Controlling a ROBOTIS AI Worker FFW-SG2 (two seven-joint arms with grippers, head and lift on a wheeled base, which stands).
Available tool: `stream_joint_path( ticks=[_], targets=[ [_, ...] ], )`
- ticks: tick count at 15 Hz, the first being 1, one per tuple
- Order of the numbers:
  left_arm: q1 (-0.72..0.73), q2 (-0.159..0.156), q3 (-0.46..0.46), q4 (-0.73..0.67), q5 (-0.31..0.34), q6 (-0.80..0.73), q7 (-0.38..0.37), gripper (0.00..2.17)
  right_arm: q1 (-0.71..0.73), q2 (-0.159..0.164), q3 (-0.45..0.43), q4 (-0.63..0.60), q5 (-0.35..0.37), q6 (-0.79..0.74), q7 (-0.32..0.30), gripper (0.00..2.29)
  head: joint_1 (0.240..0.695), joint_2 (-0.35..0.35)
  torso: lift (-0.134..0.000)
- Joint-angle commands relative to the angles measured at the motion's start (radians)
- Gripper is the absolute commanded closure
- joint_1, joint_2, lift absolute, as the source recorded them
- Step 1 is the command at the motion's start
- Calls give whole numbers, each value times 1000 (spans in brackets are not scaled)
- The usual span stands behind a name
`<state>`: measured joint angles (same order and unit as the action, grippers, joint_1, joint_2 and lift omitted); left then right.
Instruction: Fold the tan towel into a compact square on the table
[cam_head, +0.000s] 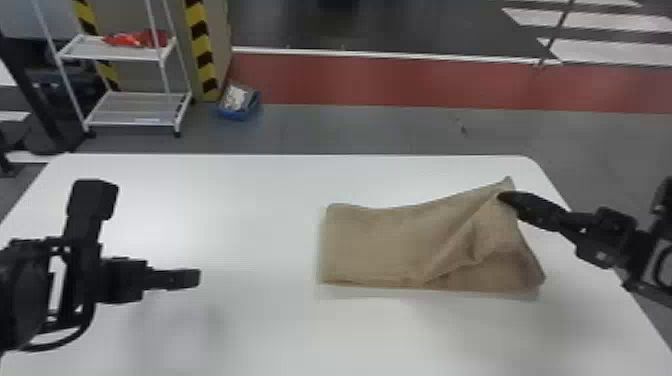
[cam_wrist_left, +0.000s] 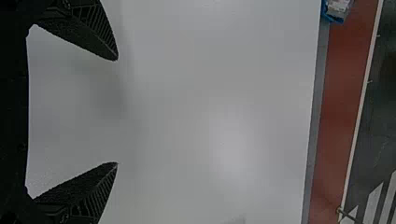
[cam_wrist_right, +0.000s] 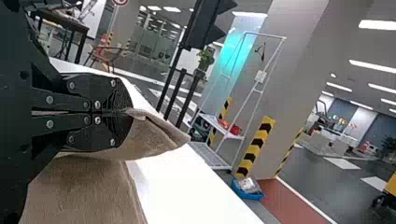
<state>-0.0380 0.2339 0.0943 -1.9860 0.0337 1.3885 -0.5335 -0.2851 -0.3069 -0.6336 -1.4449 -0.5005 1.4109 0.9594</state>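
Towel (cam_head: 372, 245) lies on the robot's right side of the tabletop (cam_head: 250, 325), stretched sideways in a long rectangle, with its right end raised. The right gripper (cam_head: 504, 197) is clamped on that end near the far corner, fingers together and the cloth pinched at their tips, so a small peak pokes out past them. The hold is probably there to lay the raised corner down at the right end, keeping the strip long. A grip near one corner leaves the rest of the end slack, which would explain the slanting crease down to the near edge and the droop at the near right corner.

The left gripper (cam_wrist_left: 116, 111) hangs above the left of the tabletop, fingers apart, holding nothing, well away from the cloth; it looks placed to wait, perhaps to help square up later.

Beyond the far edge stand a white rack (cam_head: 145, 54) with something red (cam_head: 135, 39) on its shelf, and a blue box (cam_head: 239, 104) on the floor. These look out of reach of the work; the likelier hindrance is the sagging layer, which could bunch underneath.
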Motion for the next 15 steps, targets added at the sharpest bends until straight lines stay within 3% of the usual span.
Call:
stream_joint_path(
  ticks=[1,5,9,15],
  targets=[
    [0,-1,-7,13,0,-15,1,80,-3,-28,0,75,31,-62,15,1328,695,-93,-124],
    [-7,-1,-11,19,2,-18,1,80,-40,-61,6,176,71,-129,25,1328,695,-138,-124],
    [-5,-2,-10,18,8,-36,1,80,-40,-64,22,204,122,-184,25,1328,695,-159,-124],
    [-5,-1,-8,18,9,-33,0,80,-5,-83,-9,205,112,-169,38,1328,695,-179,-124]
  ],
)
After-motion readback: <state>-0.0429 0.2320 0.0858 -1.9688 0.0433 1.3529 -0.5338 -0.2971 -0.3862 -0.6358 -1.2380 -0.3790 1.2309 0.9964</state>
